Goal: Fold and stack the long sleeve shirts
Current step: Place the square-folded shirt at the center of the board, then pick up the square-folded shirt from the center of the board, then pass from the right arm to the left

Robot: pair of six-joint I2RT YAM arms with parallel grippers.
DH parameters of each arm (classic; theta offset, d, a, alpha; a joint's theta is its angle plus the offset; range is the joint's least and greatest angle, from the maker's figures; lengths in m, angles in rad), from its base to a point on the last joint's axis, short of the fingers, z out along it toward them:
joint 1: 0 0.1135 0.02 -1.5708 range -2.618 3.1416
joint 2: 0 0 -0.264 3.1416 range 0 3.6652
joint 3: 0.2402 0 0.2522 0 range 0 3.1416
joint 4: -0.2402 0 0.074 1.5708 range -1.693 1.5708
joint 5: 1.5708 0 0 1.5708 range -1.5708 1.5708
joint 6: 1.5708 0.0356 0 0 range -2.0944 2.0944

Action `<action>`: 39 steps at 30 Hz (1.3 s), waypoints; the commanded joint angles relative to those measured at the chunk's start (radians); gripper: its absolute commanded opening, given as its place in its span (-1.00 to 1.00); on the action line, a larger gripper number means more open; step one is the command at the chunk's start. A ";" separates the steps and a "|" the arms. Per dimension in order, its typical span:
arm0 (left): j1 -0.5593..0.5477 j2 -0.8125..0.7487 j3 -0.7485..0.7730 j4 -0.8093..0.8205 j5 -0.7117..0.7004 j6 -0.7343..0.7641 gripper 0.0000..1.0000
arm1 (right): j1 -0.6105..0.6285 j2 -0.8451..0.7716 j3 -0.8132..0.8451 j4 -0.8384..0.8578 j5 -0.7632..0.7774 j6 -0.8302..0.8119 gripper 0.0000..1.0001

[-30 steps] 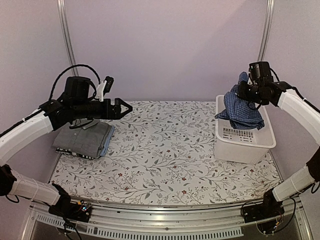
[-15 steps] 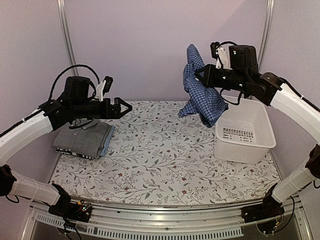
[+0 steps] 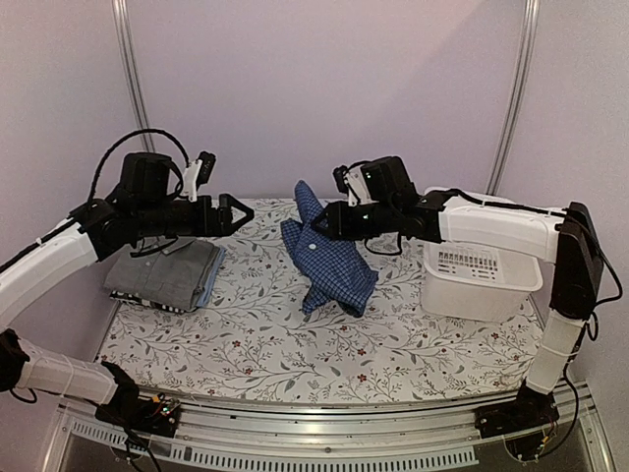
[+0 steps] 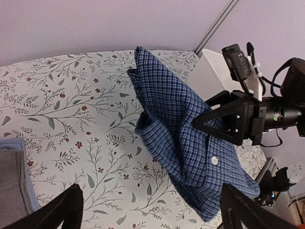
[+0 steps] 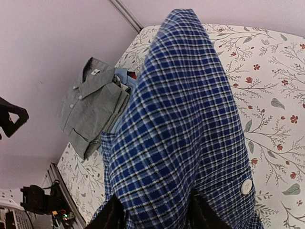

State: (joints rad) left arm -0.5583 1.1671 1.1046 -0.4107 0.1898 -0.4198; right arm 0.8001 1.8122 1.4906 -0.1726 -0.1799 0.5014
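My right gripper (image 3: pixel 320 219) is opening on the dark blue checked shirt (image 3: pixel 329 258), which hangs crumpled over the middle of the table, its lower end on or near the cloth. The shirt fills the right wrist view (image 5: pixel 181 138) and shows a white button in the left wrist view (image 4: pixel 190 143). My left gripper (image 3: pixel 236 211) is open and empty, held above the table's left side and pointing at the shirt. A stack of folded shirts (image 3: pixel 167 273), grey on top with light blue and dark stripes under it, lies at the left edge.
A white plastic basket (image 3: pixel 482 280) stands at the right of the table. The table has a floral cloth (image 3: pixel 295 344). The folded stack also shows in the right wrist view (image 5: pixel 93 105).
My right arm has lifted the blue shirt out of the basket and swung it left and down over the middle of the table. The left arm has hardly moved.
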 commanded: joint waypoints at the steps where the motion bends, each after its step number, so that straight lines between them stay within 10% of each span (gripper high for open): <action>1: 0.001 -0.008 -0.034 -0.020 -0.002 -0.007 0.99 | 0.002 0.020 -0.019 0.080 -0.055 0.019 0.12; 21: 0.005 0.069 -0.182 0.079 0.151 -0.104 0.99 | 0.139 0.002 -0.110 -0.268 0.457 0.021 0.76; 32: 0.004 0.146 -0.206 0.126 0.202 -0.136 0.99 | 0.281 -0.051 -0.100 -0.105 0.217 -0.011 0.21; 39: 0.001 0.246 -0.199 0.159 0.279 -0.150 0.99 | 0.343 -0.030 -0.163 -0.033 0.191 -0.028 0.27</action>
State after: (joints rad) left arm -0.5560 1.3529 0.9108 -0.2947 0.4088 -0.5571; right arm 1.1351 1.8034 1.3582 -0.2794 0.0456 0.4778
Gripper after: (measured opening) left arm 0.996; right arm 0.610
